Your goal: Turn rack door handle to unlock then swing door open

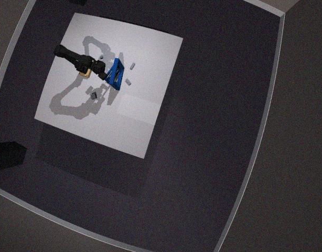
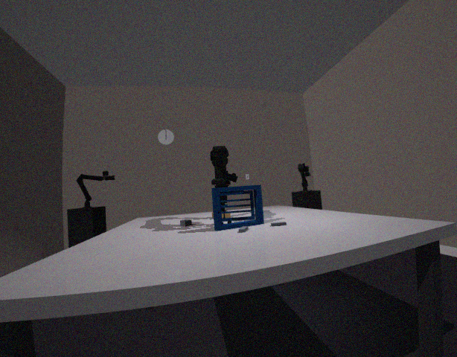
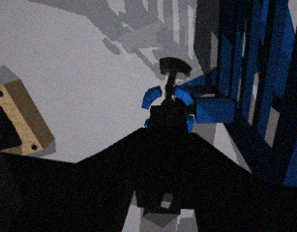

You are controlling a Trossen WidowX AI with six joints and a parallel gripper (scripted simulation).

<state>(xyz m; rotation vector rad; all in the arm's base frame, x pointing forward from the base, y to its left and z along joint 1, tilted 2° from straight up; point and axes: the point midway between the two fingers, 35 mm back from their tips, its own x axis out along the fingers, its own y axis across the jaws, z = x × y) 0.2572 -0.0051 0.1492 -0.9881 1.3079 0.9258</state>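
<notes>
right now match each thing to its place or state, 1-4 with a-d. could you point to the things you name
1. gripper [image 1: 103, 76] [image 3: 166, 136]
2. rack frame [image 1: 121, 78] [image 2: 237, 224]
3. wooden-coloured block [image 1: 87, 73] [image 3: 36, 113]
4. round clock [image 2: 165, 136]

a. up on the far wall
b. shut on the door handle [image 3: 171, 79]
c. blue, standing on the white table [image 1: 128, 130] [image 2: 221, 257]
d. on the table, partly under the arm [image 1: 71, 58] [image 2: 219, 163] in the top view

Pairs: 1-b, 2-c, 3-d, 4-a
</notes>
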